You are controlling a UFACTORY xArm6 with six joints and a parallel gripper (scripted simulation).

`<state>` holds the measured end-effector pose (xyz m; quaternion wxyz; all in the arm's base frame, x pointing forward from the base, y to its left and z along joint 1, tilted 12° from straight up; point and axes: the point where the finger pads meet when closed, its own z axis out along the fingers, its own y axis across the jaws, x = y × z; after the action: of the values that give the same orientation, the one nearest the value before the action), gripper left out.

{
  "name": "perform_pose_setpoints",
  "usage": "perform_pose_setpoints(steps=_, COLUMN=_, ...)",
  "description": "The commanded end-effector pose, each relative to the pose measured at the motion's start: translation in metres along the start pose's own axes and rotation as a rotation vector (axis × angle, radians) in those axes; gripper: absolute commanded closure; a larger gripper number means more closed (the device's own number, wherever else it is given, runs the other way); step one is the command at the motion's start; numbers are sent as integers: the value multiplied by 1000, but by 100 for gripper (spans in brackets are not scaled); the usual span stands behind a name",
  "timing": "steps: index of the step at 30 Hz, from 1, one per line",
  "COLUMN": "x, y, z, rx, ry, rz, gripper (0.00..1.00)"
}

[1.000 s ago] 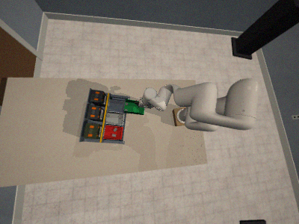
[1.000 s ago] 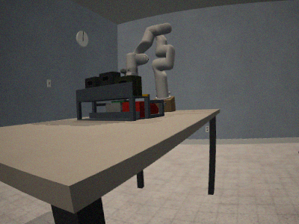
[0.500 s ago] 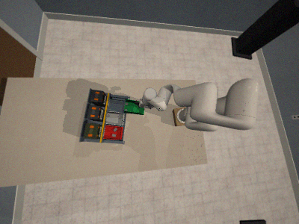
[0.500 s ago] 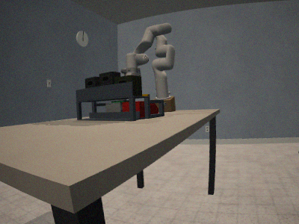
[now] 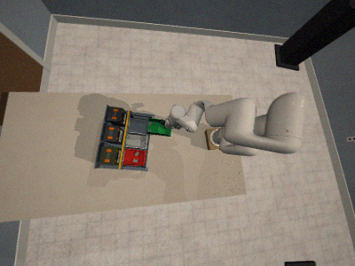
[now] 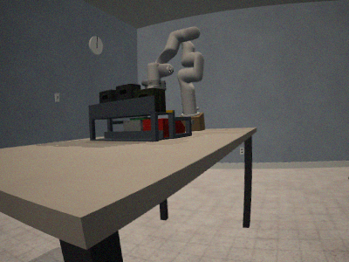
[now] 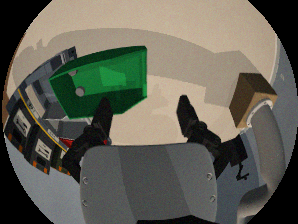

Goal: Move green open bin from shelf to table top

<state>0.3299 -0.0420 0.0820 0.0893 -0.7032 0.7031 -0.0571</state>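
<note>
The green open bin (image 5: 158, 128) (image 7: 109, 82) sticks far out of the front of the dark grey shelf (image 5: 101, 141) (image 6: 124, 106), at the end nearest the arm, and looks tilted. A small pale part lies inside it. I cannot tell whether it touches the table (image 5: 53, 186) (image 6: 131, 170). My gripper (image 5: 169, 124) (image 7: 144, 104) is open at the bin's outer end. One finger is at the bin's near wall and the other is over bare table. Nothing is held.
A red bin (image 5: 134, 157) (image 6: 159, 125) and a grey bin (image 5: 137, 141) stand in the shelf's lower row. Dark bins with orange parts (image 5: 114, 114) stand on the upper level. The arm's wooden base block (image 5: 212, 138) (image 7: 249, 96) stands beside the shelf.
</note>
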Motion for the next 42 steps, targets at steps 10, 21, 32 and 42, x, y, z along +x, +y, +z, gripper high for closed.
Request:
perform_pose_setpoints(steps=10, x=0, y=-1, z=2, rx=3, ry=0, rz=0, gripper=0)
perform_pose_setpoints(steps=21, x=0, y=-1, z=5, rx=3, ry=0, rz=0, gripper=0)
perform_pose_setpoints(steps=32, x=0, y=-1, z=5, rx=3, ry=0, rz=0, gripper=67)
perform_pose_setpoints(steps=42, x=0, y=-1, z=5, rx=3, ry=0, rz=0, gripper=67)
